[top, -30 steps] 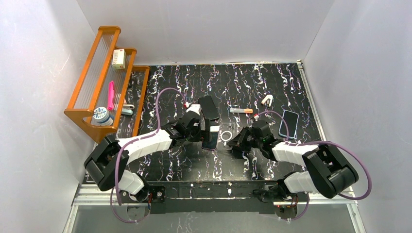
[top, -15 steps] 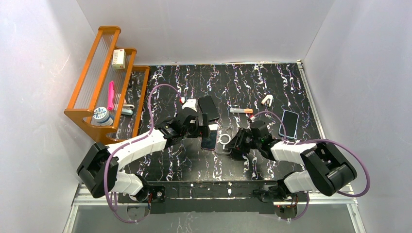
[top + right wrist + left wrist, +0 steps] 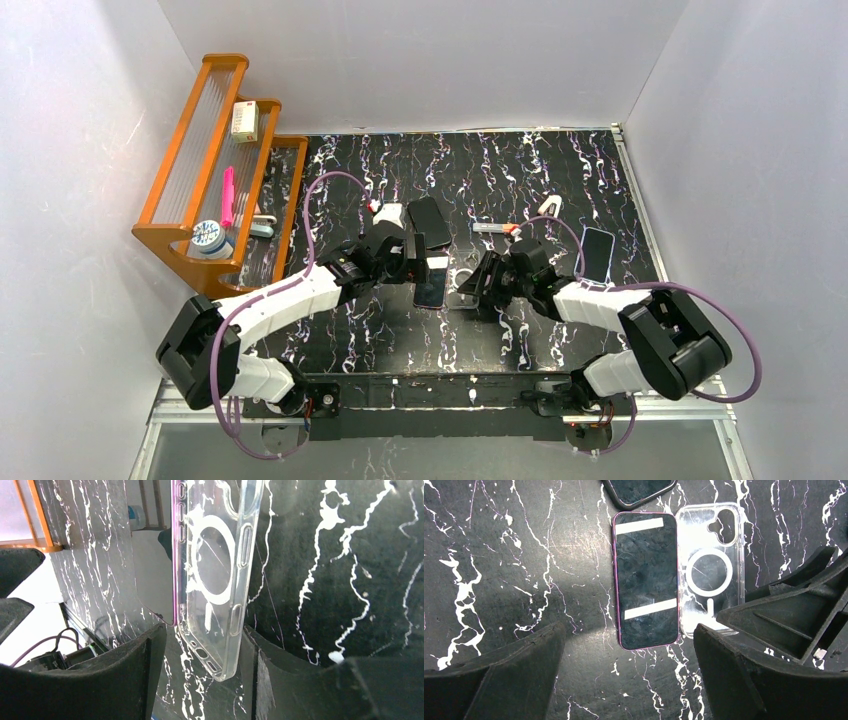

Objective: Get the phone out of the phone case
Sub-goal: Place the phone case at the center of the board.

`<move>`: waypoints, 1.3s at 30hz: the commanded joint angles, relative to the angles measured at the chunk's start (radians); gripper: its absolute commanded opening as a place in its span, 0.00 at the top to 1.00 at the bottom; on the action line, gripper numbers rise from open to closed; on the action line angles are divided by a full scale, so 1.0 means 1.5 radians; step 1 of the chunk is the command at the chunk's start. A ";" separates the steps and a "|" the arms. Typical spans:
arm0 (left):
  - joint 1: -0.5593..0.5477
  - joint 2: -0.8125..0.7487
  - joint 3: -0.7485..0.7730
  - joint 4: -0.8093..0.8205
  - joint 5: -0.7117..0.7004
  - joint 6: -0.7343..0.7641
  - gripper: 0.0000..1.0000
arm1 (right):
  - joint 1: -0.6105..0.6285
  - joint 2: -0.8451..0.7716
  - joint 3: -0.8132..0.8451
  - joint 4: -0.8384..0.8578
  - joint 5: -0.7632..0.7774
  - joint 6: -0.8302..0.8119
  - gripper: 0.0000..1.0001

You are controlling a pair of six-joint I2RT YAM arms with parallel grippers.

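The table [image 3: 560,170] is black marble. White walls [image 3: 700,120] close its 9, 12 and 3 o'clock edges, and my bases sit at 6. Open marble runs across the far half, 11 to 1 o'clock.

An orange rack [image 3: 200,150] stands at 10 o'clock, at the table's left edge. It holds a white box [image 3: 244,120], a pink stick [image 3: 228,195] and a round tub [image 3: 209,238].

My left claw [image 3: 629,640] is spread wide and holds nothing. It hangs above the near end of the phone [image 3: 646,580], with its fingers [image 3: 499,680] well outside both long sides.

My right claw [image 3: 205,635] is part-way apart and straddles the near end of the clear case [image 3: 710,567]. A slim gap shows on one side. I cannot tell whether the other side touches.

The phone is pink-rimmed. It lies flat, screen up, mid-table, and is out of the clear case.

The clear case lies flat at the phone's 3 o'clock. Their long edges are side by side, touching or nearly so.

A dark phone [image 3: 430,220] lies just at 12 o'clock of the pink one and hems in that side.

A blue-rimmed phone [image 3: 597,252] lies at 3 o'clock near the right edge, well apart from the clear case.

An orange-tipped stick [image 3: 497,228] and a small white object [image 3: 549,207] lie at 1 to 2 o'clock of the clear case.
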 commanded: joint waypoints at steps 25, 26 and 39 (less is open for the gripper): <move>0.004 -0.047 0.051 -0.079 -0.058 0.018 0.02 | 0.107 0.013 0.131 -0.334 0.210 -0.078 0.08; 0.004 -0.046 0.052 -0.079 -0.057 0.017 0.02 | 0.107 0.013 0.136 -0.342 0.215 -0.081 0.07; 0.032 -0.019 0.063 -0.072 -0.027 0.004 0.02 | 0.101 0.077 0.189 -0.243 0.254 -0.153 0.01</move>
